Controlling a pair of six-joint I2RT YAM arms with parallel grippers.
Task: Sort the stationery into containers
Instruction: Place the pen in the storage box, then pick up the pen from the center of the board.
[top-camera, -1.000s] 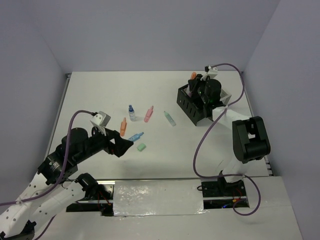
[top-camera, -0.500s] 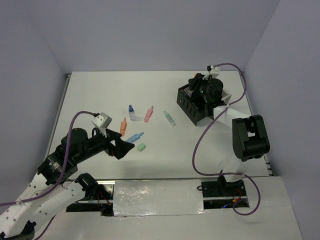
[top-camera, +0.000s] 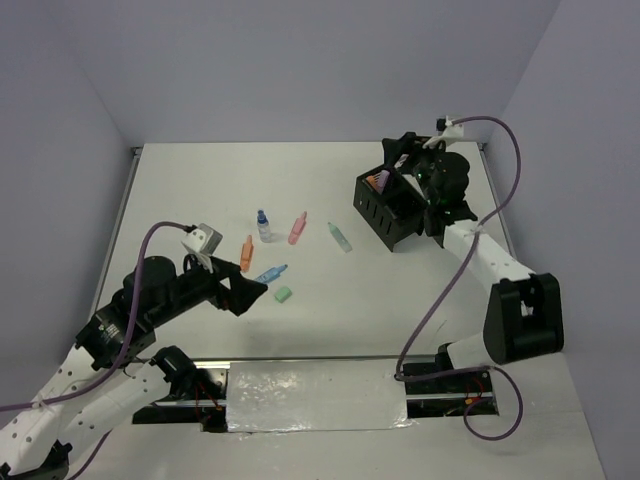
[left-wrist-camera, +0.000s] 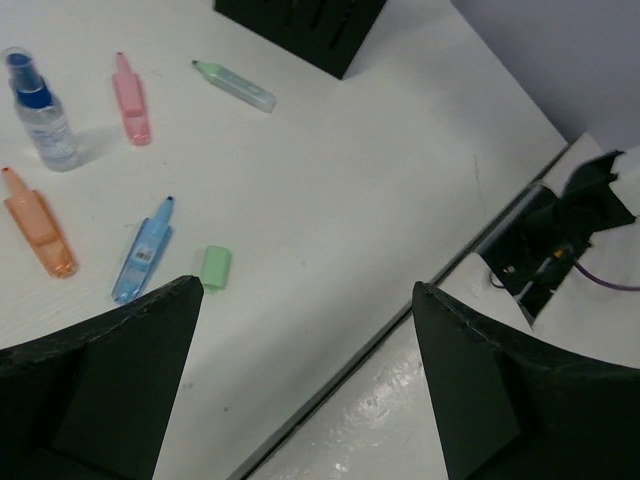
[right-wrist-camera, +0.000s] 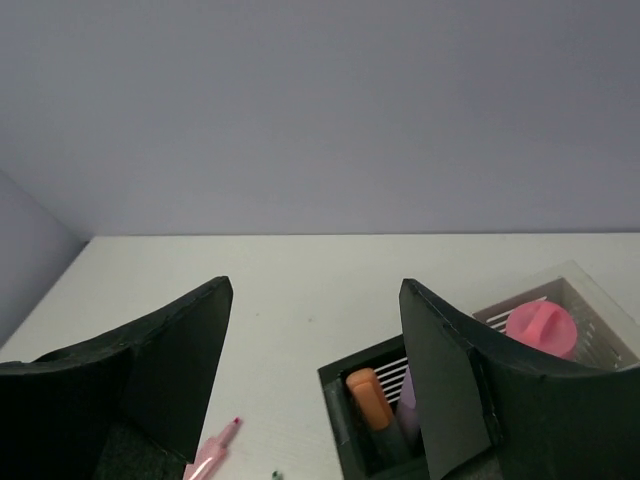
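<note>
While six pieces lie loose on the white counter (top-camera: 200, 180), sorting is judged partly done. Black mesh box (right-wrist-camera: 345, 425), just below the right tool (right-wrist-camera: 315, 290), holds a boxed orange highlighter (right-wrist-camera: 368, 392); the white mesh box (right-wrist-camera: 590, 315) beside it holds a pink round-topped piece (right-wrist-camera: 540, 328). Right tool: wide, empty. Left tool (left-wrist-camera: 305, 300): wide, empty. Just ahead of it are the small green eraser (left-wrist-camera: 214, 267) and blue highlighter (left-wrist-camera: 144, 251). Farther ahead are the loose orange highlighter (left-wrist-camera: 38, 224), blue-capped clear bottle (left-wrist-camera: 40, 110), pink highlighter (left-wrist-camera: 130, 101) and green highlighter (left-wrist-camera: 235, 87).

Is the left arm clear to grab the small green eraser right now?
Probably yes: the left claw is open well above the level of the green eraser, nothing lies between them, and the blue highlighter sits slightly apart.
</note>
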